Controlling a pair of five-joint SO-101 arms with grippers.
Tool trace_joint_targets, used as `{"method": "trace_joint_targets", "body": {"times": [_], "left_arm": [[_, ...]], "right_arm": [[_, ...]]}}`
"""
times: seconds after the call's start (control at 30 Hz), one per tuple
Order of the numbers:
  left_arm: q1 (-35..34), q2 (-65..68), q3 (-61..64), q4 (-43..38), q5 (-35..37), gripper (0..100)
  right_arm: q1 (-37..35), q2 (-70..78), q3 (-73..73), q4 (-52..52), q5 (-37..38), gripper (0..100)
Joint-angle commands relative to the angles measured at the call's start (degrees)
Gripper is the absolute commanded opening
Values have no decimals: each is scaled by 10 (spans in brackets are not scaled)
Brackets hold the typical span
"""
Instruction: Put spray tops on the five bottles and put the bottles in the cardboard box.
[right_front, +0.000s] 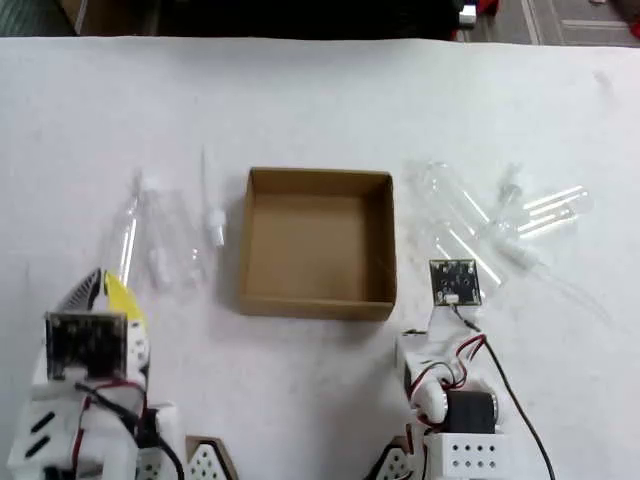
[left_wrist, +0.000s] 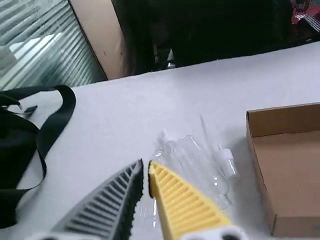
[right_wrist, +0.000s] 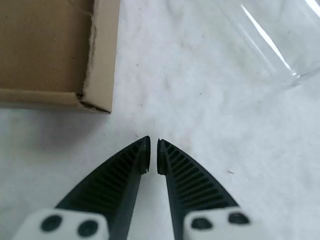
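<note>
Fingers (right_wrist: 180, 175) closed near, task items beyond
Nearest, left gripper (left_wrist: 145, 169) and right gripper (right_wrist: 153, 150) both hang over the white desk (right_front: 320, 100), fingers together, gripping nothing. Farther off, cardboard box (right_front: 318, 300) stands mid-desk, clear bottles (right_front: 160, 225) lying to its left, a second bottle cluster (right_front: 480, 215) to its right; a spray top (right_front: 213, 222) lies near its left wall.
</note>
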Motion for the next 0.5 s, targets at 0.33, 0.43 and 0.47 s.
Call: {"method": "trace_joint_targets", "body": {"times": [0.33,0.43,0.47], "left_arm": [[-17,25,-71,23,-202,24],[-53,123,-76,1,-202,32],[-63,175,-79,-9,-201,44]], "right_arm": [[-4,-6,5,3,4,15],[-4,-6,5,3,4,15],[-4,-6,5,3,4,15]]}}
